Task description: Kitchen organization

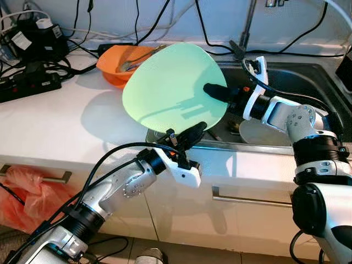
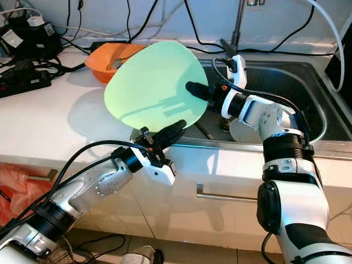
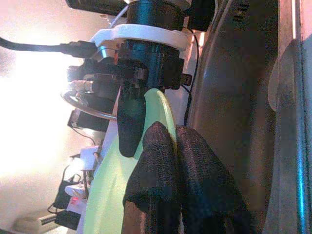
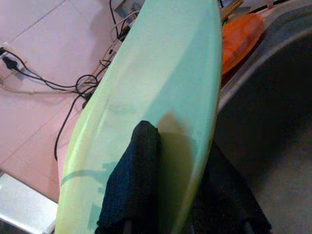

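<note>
Green plate (image 1: 170, 85), right gripper (image 1: 215, 92) and left gripper (image 1: 190, 135) jaws clamped on rim

Green plate (image 1: 173, 85) hides part of the orange bowl (image 1: 118, 63) at upper centre (contents unclear). White plate (image 1: 264, 132) in the sink is half covered by the right arm.

Head views: bright, even and sharp.
Shadows: the green plate (image 1: 174, 88) threw a soft grey shadow on the white counter (image 1: 49, 124), and finger shadows lay across the plate's face.
Left wrist view: strong white glare washed out the side beyond the left gripper (image 3: 168, 146); its near fingertips were blurred.
Right wrist view: softer, slightly hazy; the sink (image 4: 273, 136) beside the jaws was dim.
</note>
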### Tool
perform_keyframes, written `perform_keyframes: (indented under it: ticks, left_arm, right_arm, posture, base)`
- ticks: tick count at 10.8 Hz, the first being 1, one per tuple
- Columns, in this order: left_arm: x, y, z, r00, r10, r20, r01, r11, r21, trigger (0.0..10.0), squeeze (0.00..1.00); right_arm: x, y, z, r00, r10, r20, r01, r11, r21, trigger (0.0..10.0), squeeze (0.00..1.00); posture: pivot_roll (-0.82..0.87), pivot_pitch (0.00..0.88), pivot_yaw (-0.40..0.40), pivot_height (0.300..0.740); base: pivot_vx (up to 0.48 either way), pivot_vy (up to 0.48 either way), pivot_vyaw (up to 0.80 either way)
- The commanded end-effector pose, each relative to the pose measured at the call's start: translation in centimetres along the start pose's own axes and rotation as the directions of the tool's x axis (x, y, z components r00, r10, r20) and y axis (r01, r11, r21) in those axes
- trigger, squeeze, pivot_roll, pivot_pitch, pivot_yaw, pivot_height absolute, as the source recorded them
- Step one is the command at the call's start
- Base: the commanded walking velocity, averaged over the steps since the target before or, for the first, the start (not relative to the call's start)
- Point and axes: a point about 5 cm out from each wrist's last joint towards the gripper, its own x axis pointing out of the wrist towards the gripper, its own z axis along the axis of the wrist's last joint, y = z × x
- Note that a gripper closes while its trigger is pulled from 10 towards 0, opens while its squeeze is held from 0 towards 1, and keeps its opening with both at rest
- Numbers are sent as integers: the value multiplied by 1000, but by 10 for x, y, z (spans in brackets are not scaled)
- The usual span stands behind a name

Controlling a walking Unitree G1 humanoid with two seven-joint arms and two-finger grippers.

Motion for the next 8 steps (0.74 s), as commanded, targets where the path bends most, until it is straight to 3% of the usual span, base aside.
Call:
perform_keyframes:
  ticks: [1,5,8]
  left_arm:
    - [2,-3,5,999,0,40,1,1000,-22,10000,1000]
    - [2,-4,3,999,-2,50,4,999,-46,10000,1000]
    - [8,16,-3,994,105,0,-104,981,-164,10000,1000]
  right_arm:
    - [1,-9,-24,987,-75,-142,74,997,-9,0,0]
    - [2,-10,-24,988,-74,-135,75,997,0,0,0]
    - [3,-14,-10,989,-144,35,143,989,43,0,0]
  posture:
    - [228,58,46,740]
    - [229,59,45,740]
    - [229,58,48,740]
  base:
    - [0,0,0]
    - [0,0,0]
    - [0,0,0]
